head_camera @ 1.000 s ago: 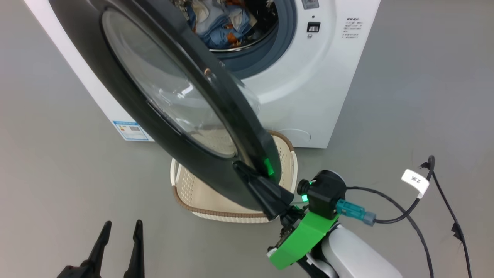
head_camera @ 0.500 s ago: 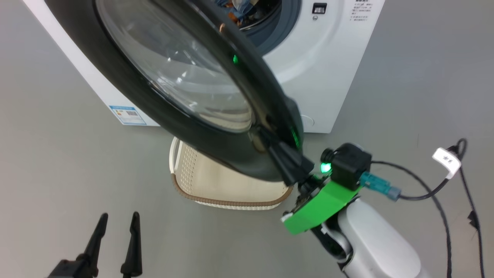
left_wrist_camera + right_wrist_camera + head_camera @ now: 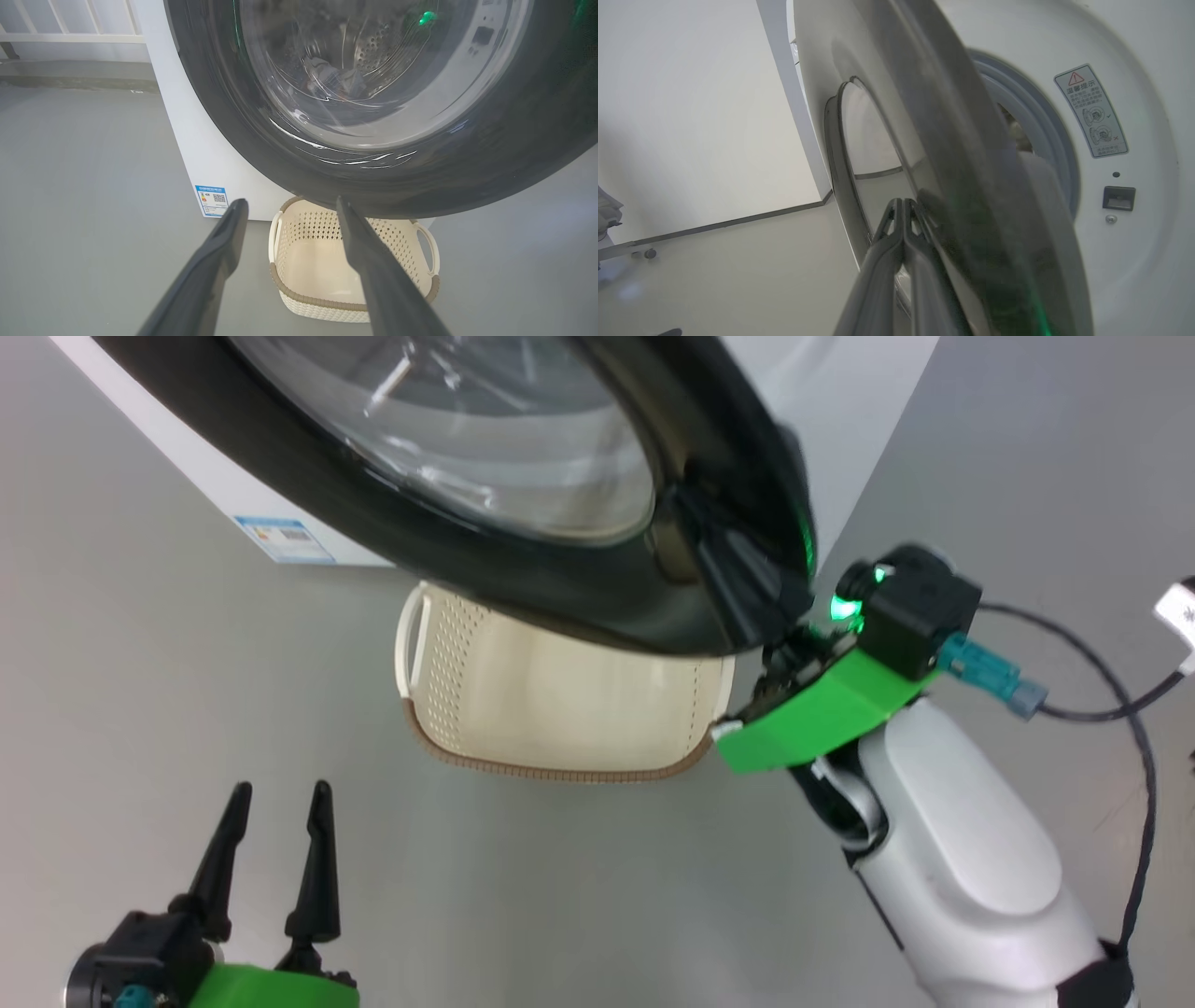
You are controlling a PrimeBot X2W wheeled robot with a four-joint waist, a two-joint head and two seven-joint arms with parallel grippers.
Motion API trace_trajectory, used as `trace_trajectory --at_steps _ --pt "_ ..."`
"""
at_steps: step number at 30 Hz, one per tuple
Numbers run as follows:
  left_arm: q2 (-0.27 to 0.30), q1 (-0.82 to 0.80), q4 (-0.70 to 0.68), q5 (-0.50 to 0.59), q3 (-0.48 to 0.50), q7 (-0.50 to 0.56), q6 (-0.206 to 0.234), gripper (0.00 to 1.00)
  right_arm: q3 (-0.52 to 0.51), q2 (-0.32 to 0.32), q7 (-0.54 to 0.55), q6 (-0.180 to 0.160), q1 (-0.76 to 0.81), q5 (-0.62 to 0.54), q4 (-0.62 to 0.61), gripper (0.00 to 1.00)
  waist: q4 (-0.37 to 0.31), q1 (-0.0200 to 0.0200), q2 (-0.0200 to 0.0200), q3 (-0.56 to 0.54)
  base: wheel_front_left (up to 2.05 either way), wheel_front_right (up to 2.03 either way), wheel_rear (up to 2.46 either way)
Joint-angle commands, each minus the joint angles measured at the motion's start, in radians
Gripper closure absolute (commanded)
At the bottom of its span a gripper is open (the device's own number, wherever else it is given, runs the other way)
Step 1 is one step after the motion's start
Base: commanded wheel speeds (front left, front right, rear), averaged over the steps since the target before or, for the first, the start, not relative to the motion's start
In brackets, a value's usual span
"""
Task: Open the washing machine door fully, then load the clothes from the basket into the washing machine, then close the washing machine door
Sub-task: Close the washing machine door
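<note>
**Q:** Taking the largest first, what carries the scene?
**A:** A grey floor (image 3: 579, 905). On it stands the washing machine (image 3: 878, 401), white, with its front turned toward the robot.

**Q:** And the washing machine door (image 3: 523, 579)?
**A:** It is glossy black, with a bulging clear window. It stands ajar at a slant, with its free edge to the robot's right. In the right wrist view, a gap separates the door's rim from the grey gasket (image 3: 1043, 123) of the opening.

**Q:** Where is the basket (image 3: 560, 772)?
**A:** It sits on the floor, just in front of the machine and beneath the door's lower edge. It is cream and perforated, with a brown woven-look rim and a white handle at its left end.

**Q:** What is the state of the two hands?
**A:** The right gripper (image 3: 903, 201) has its fingers pressed flat together. They lie against the door's outer face near the free edge, touching it but clasping nothing. The left gripper (image 3: 277, 791) hangs low at the robot's left above the floor. Its fingers are spread and it holds nothing, well apart from the basket.

**Q:** And the smaller items?
**A:** The clothes (image 3: 334, 77) lie inside the drum. They show dimly through the window in the left wrist view, too blurred to make out the print. A small blue label (image 3: 285, 539) sits at the lower left corner of the machine's front.
</note>
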Motion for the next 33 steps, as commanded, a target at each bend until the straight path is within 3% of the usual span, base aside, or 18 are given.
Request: trace_trajectory --at_steps 1,9,22,33 --pt "0.007 -0.028 -0.030 -0.004 0.038 -0.006 -0.002 0.00 -0.002 0.018 -0.005 0.001 -0.033 -0.011 -0.028 1.00 -0.007 0.0000 -0.0001 0.050 0.00 0.00 0.00" --pt "0.007 -0.060 -0.049 -0.010 0.030 -0.006 -0.002 0.00 -0.051 0.015 -0.005 0.001 -0.136 -0.061 -0.021 1.00 -0.006 0.0000 -0.0001 0.132 0.00 0.00 0.00" --pt "0.007 -0.123 -0.085 -0.005 0.006 -0.006 -0.002 0.00 -0.119 -0.088 -0.005 0.001 -0.343 -0.112 0.006 1.00 0.060 0.0000 -0.0001 0.267 0.00 0.00 0.00" --pt "0.007 -0.130 -0.092 -0.017 -0.003 -0.006 -0.002 0.00 -0.190 -0.138 -0.005 0.001 -0.444 -0.135 0.053 1.00 0.097 0.0000 -0.0001 0.286 0.00 0.00 0.00"
